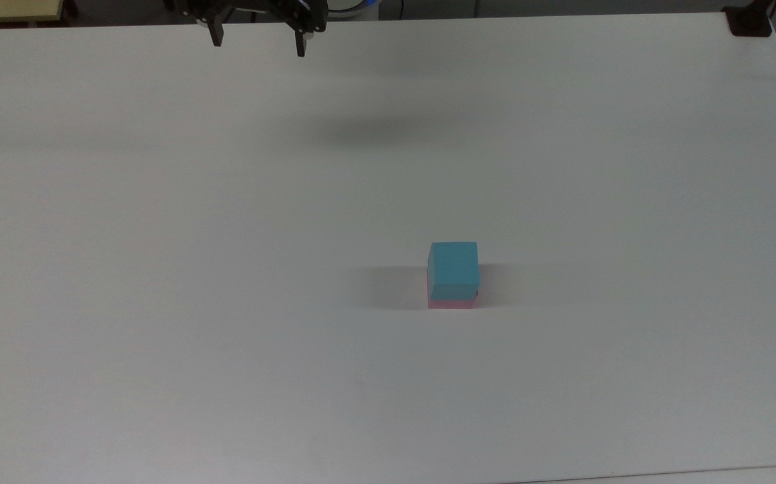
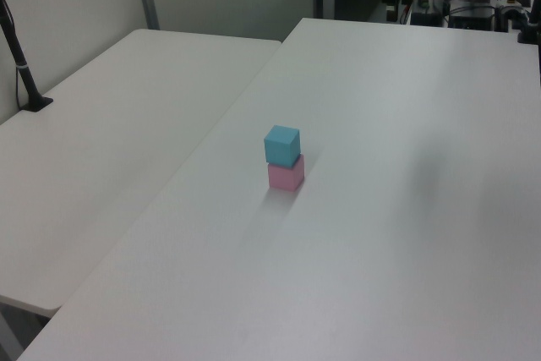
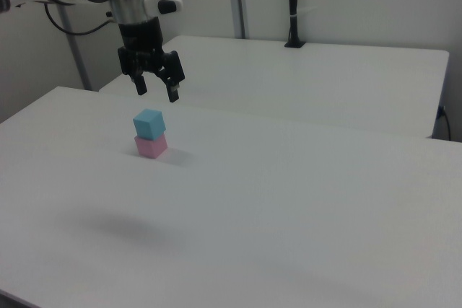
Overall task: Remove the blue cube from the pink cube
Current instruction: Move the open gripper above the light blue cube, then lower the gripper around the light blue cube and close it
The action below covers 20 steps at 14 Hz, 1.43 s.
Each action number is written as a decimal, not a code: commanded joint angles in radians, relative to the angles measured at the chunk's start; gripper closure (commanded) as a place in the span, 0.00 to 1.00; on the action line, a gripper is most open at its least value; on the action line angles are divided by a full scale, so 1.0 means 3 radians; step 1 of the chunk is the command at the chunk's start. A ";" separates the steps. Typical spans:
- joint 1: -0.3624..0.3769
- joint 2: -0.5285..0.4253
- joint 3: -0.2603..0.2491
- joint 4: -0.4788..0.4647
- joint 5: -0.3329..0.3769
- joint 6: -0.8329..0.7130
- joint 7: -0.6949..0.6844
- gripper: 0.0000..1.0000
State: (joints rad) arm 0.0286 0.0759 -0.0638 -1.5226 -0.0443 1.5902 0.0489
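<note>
The blue cube (image 1: 453,269) sits squarely on top of the pink cube (image 1: 451,304), the pair standing alone near the middle of the white tabletop (image 1: 159,269); in the left view the blue one (image 2: 281,144) looks turned a little against the pink one (image 2: 286,175) beneath it. Plain, matte and small, the blue cube is probably light and rigid, with faces that should not slip much between flat fingers. It likely rests loose on the pink cube, so a sideways nudge could shift it or drag the lower cube along. The sensible hold is on two opposite side faces, about mid-height or higher, clear of the seam so the pink cube is not pinched too, followed by a straight lift. The tool (image 3: 156,92) hangs in the air above the tabletop, empty, its two fingers spread wide apart and touching nothing; the gap looks broad enough to take the cube. In the top view the tool (image 1: 258,42) is at the far edge, well apart from the stack.
</note>
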 commanded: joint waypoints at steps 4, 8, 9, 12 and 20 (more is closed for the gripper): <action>0.0022 -0.0038 0.0069 -0.0084 -0.0052 -0.0080 0.0047 0.00; 0.0022 -0.0033 0.0064 -0.0084 -0.0052 -0.0080 0.0036 0.00; 0.0022 -0.0033 0.0069 -0.0084 -0.0047 -0.0080 0.0036 0.00; 0.0048 0.0048 0.0115 -0.0074 -0.0016 -0.0075 0.0031 0.00; 0.0487 0.0759 0.0064 0.0504 0.0209 0.0450 0.0250 0.00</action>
State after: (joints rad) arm 0.1451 0.2205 -0.0242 -1.4593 -0.0166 1.6426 0.0728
